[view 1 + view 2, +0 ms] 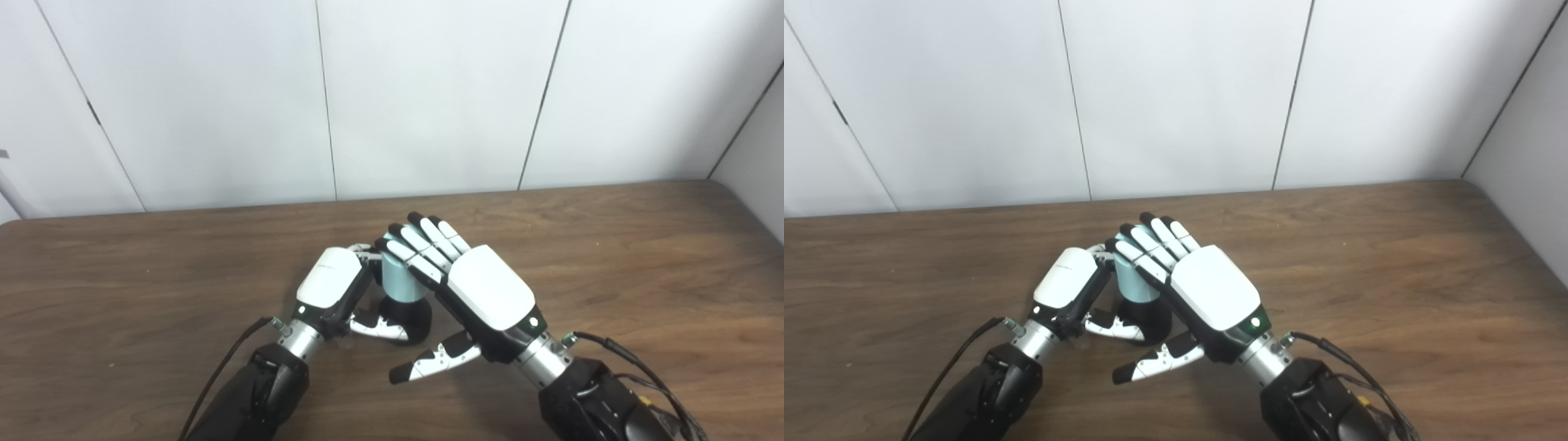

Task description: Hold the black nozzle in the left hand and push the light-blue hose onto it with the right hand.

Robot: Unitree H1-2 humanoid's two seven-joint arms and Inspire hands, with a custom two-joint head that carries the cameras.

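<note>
At the table's middle the black nozzle [414, 316] stands on the wood, with the light-blue hose [401, 280] upright on top of it. My left hand [329, 285] wraps the nozzle from the left: its thumb lies across the black base in front, and its fingers curl behind where they are mostly hidden. My right hand [490, 289] comes in from the right, held flat. Its straight fingers [416, 245] rest over the hose's top end and hide the rim. The right thumb [1151, 365] sticks out low, apart from both parts.
The brown wooden table [612, 257] stretches out on both sides of the hands. White wall panels [429, 92] close it off at the back and at the right. Black cables [1335, 355] trail from both wrists.
</note>
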